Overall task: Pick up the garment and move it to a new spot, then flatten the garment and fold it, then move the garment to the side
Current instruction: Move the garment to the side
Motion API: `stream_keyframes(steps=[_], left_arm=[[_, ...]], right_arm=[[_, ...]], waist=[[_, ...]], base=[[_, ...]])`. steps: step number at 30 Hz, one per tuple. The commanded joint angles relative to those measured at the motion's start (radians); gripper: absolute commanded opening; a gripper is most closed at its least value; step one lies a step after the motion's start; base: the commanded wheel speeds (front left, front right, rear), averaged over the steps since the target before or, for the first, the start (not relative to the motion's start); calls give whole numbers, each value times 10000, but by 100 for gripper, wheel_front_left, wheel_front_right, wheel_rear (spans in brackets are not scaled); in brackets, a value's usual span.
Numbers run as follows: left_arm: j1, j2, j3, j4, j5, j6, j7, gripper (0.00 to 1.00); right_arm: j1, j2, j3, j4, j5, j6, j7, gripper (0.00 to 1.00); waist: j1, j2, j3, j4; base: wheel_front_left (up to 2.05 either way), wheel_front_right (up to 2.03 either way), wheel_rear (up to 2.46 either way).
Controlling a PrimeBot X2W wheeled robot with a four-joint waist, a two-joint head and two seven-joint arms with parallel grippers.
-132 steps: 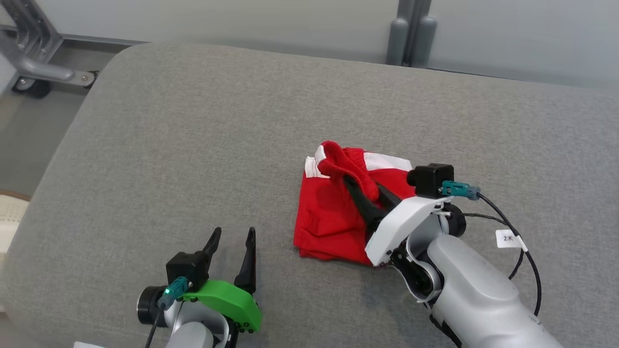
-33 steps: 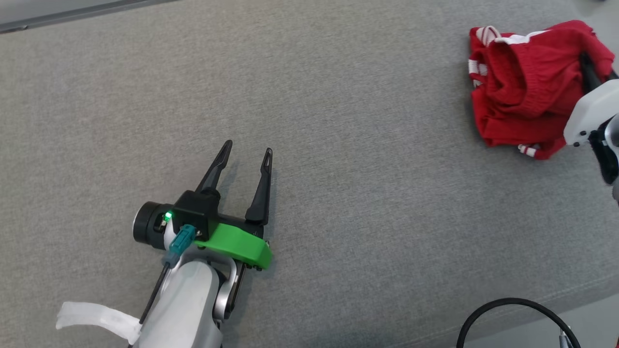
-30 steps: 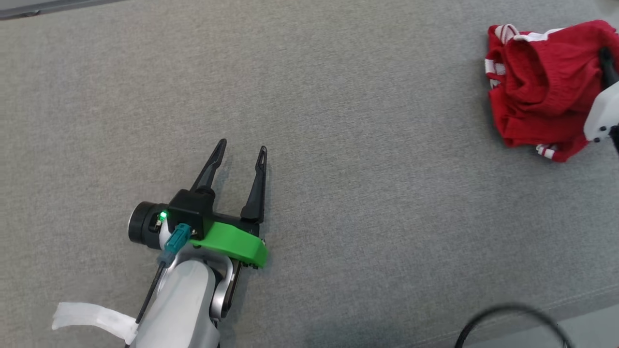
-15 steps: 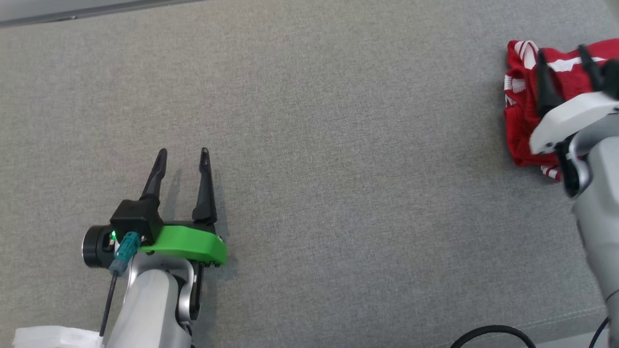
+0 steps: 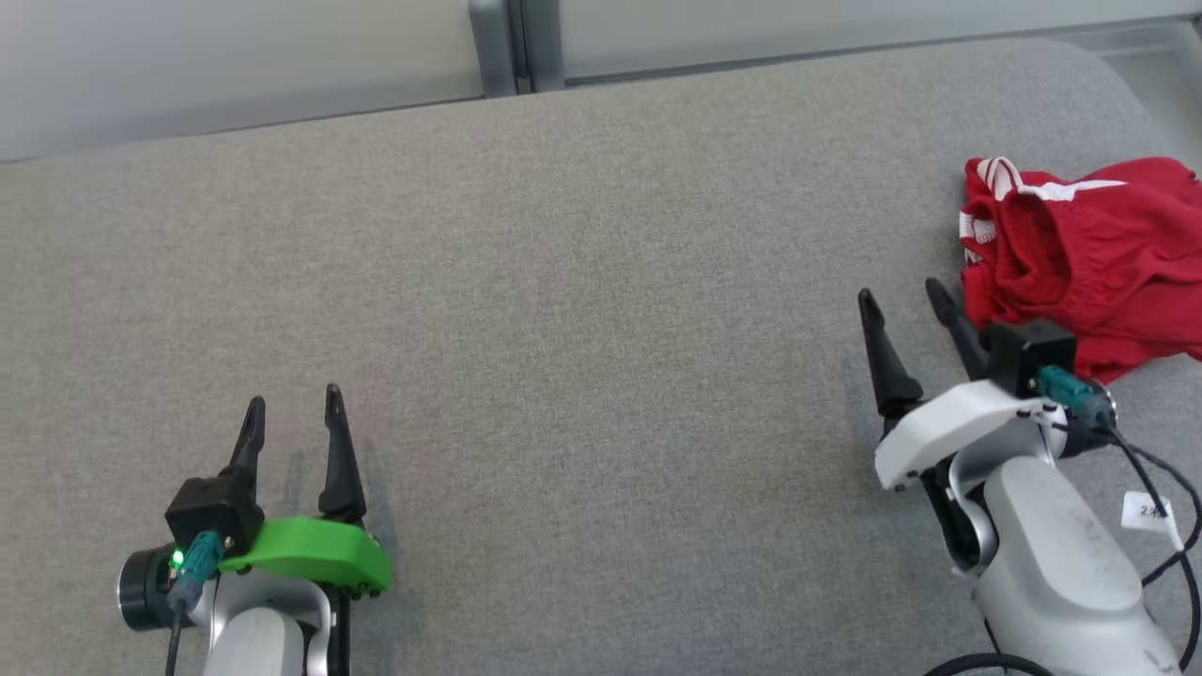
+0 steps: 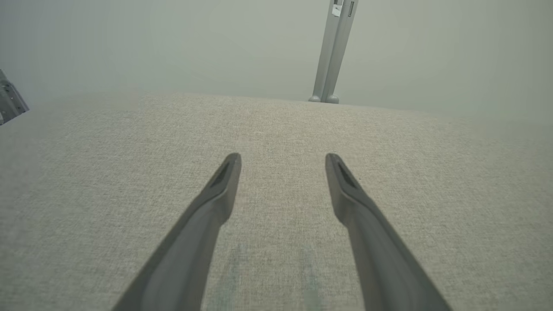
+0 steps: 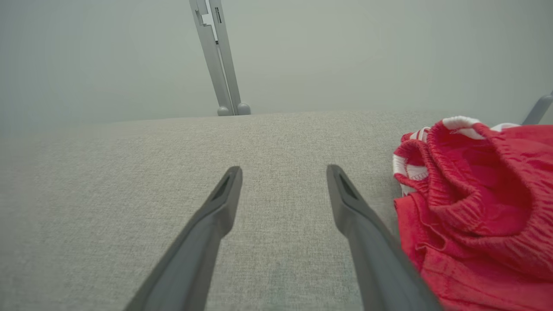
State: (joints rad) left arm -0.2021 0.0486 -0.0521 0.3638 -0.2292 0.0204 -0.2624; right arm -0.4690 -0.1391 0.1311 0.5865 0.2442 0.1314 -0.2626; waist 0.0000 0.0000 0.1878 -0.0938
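Observation:
The garment (image 5: 1089, 258) is a pair of red shorts with white stripes, lying crumpled at the far right of the grey cushion (image 5: 582, 282). My right gripper (image 5: 901, 296) stands open just left of it with nothing between its fingers; in the right wrist view the garment (image 7: 479, 203) lies to the right of the open right gripper (image 7: 283, 172), close beside the right finger. At the lower left, my left gripper (image 5: 291, 404) is open and empty above bare fabric, as the left wrist view also shows for the left gripper (image 6: 283, 160).
A grey post (image 5: 512, 47) rises behind the cushion's back edge against a pale wall. The cushion's rounded corner is at the upper right, close to the garment. Black cables (image 5: 1160, 488) hang off my right wrist.
My right gripper has opened, let go of the garment and drawn back to its left. The garment now lies at the cushion's right end. The camera has also shifted.

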Motion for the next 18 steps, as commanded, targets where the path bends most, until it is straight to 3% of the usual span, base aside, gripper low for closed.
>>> stream_keyframes(steps=[1,18], left_arm=[[286,44,98,50,-58,19,-23,100],[1681,46,699,186,-102,21,-23,100]], right_arm=[[433,145,-79,-116,-38,-17,-27,100],[2341,496,-419,-964,-942,-18,-27,100]], waist=[[0,0,-571,267],[0,0,-1872,199]], base=[[0,0,0],[0,0,0]])
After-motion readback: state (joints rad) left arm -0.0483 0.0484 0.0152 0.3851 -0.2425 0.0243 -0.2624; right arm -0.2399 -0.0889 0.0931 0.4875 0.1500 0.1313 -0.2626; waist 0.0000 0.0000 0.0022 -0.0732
